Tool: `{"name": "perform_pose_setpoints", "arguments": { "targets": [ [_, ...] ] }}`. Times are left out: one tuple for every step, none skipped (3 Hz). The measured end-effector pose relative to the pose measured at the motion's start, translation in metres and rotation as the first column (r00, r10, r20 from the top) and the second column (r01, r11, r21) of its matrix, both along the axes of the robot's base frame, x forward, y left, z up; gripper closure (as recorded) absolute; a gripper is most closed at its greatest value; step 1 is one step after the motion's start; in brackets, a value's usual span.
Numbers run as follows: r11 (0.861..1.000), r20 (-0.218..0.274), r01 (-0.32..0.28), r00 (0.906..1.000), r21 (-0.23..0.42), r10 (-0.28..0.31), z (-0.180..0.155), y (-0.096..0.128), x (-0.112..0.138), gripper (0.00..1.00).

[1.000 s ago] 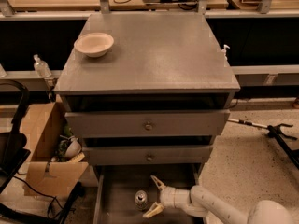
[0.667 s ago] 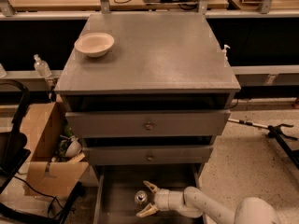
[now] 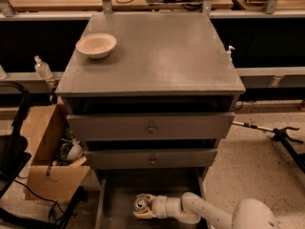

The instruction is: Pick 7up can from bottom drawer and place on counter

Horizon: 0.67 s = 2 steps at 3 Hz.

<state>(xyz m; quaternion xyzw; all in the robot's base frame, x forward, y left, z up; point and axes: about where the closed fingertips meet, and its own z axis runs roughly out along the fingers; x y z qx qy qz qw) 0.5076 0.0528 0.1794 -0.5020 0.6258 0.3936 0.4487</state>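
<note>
The 7up can [image 3: 139, 203] stands upright on the floor of the open bottom drawer [image 3: 116, 199], its silver lid facing up. My gripper [image 3: 143, 206] reaches into the drawer from the right on a white arm. Its two pale fingers [image 3: 145, 197] sit on either side of the can and are closing on it. The can still rests on the drawer floor. The counter [image 3: 162, 56] is the grey top of the cabinet, high above the drawer.
A beige bowl [image 3: 96, 45] sits at the counter's back left. Two closed drawer fronts [image 3: 151, 127] overhang the open drawer. A cardboard box [image 3: 47, 147] and a black frame [image 3: 12, 142] stand to the left. A pump bottle [image 3: 43, 68] is on the left shelf.
My gripper has moved left in the drawer to the can. Its fingers have drawn in from wide open to both sides of the can.
</note>
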Motion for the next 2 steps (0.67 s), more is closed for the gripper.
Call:
{"name": "perform_pose_setpoints", "arguments": {
  "targets": [
    [0.999,-0.048,0.026,0.9985,0.036,-0.024,0.054,-0.028,-0.005,0.94],
    [0.993,-0.114,0.033,0.9933,0.115,-0.02,0.154,-0.068,-0.024,1.0]
  ]
}}
